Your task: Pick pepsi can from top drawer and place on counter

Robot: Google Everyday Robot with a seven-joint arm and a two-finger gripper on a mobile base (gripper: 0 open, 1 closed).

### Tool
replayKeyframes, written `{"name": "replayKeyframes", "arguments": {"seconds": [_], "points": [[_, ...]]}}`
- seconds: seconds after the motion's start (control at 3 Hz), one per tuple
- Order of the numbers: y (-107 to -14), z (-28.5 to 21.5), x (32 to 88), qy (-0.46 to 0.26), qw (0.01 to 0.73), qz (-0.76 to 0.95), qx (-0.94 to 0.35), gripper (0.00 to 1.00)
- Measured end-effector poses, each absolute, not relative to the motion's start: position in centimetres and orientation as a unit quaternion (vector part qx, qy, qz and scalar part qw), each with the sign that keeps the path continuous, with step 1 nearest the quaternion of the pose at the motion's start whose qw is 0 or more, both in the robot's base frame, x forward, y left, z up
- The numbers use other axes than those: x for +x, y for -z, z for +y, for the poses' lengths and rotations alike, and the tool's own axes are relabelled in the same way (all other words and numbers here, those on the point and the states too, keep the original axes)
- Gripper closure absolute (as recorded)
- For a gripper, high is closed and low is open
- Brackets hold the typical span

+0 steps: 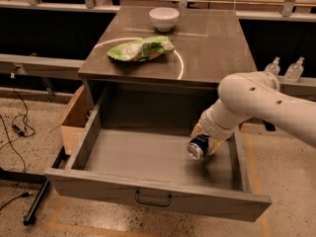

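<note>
The top drawer (103,179) is pulled wide open below the counter (212,43). My gripper (205,139) reaches down into the drawer's right half and is shut on the pepsi can (198,147). The dark-blue can lies tilted in the fingers, its silver end facing the camera, and hangs a little above the drawer floor near the right wall. The white arm (256,100) comes in from the right and hides the back of the gripper. The drawer's black handle (153,199) shows on its front.
On the counter lie a green snack bag (140,48) and, behind it, a white bowl (164,18). A cardboard box (74,120) stands left of the drawer. Two clear bottles (284,68) sit on a ledge at right. Cables trail on the floor at left.
</note>
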State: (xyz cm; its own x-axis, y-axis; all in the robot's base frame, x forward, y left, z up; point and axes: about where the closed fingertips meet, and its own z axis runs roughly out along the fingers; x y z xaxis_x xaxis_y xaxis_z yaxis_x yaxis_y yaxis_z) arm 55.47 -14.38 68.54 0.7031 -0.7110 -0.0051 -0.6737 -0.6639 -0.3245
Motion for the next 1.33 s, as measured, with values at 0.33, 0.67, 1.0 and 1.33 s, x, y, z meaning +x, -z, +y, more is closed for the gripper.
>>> {"name": "replayKeyframes", "arguments": {"seconds": [0.33, 0.67, 1.0, 1.33], "points": [[-72.5, -17.7, 52.7, 0.093, 0.174, 0.456, -0.868, 1.00], [-78.1, -20.6, 51.0, 0.146, 0.201, 0.505, -0.827, 1.00], [-83.1, -22.5, 51.5, 0.193, 0.234, 0.513, -0.803, 1.00], [-87.9, -23.8, 54.5, 0.238, 0.269, 0.503, -0.786, 1.00]]}}
